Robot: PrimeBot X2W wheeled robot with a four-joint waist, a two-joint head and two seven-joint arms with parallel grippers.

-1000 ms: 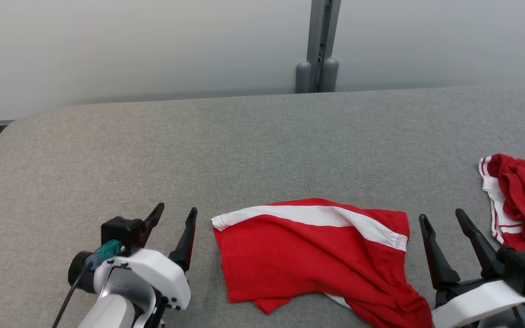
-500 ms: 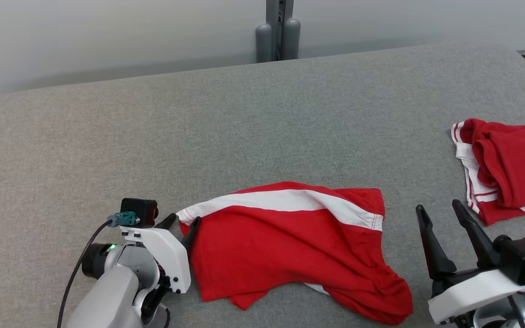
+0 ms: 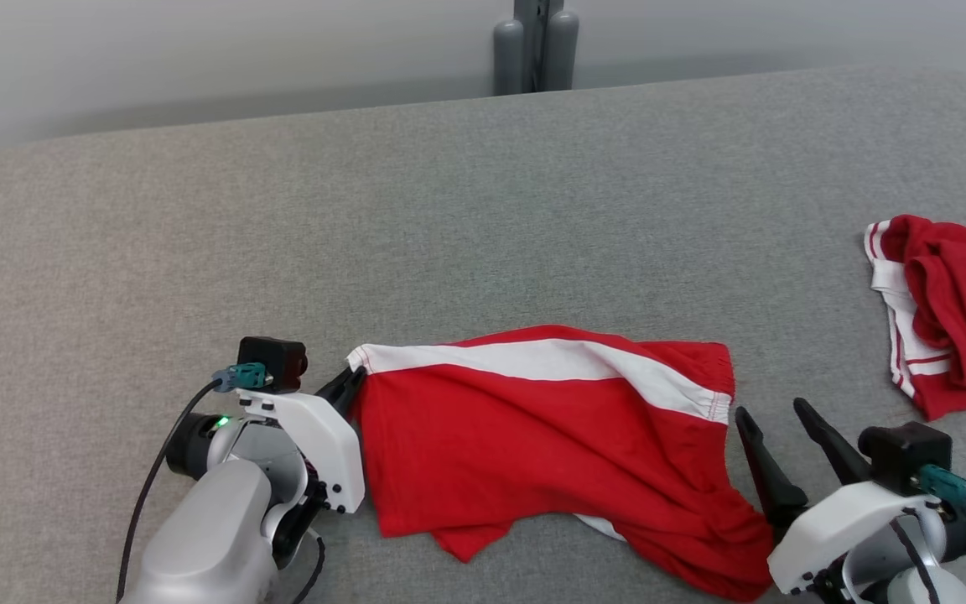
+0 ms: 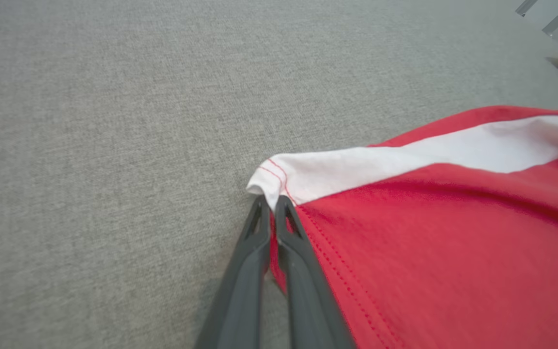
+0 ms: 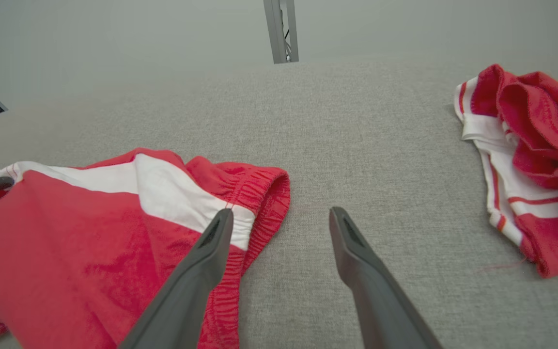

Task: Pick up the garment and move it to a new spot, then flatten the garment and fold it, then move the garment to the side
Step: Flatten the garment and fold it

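Your left hand is clamped shut on the garment. It pinches the left corner, where the white stripe meets the hem. In the left wrist view you see its two fingers pressed together with a sliver of red cloth between them. The garment, a pair of red shorts, lies spread on the grey counter in front of you, between your two hands, with its lower right part rumpled. Your right hand stands open and holds nothing, just beside the garment's gathered waistband at its right edge. A second red-and-white garment lies bunched well apart, near the counter's right edge.
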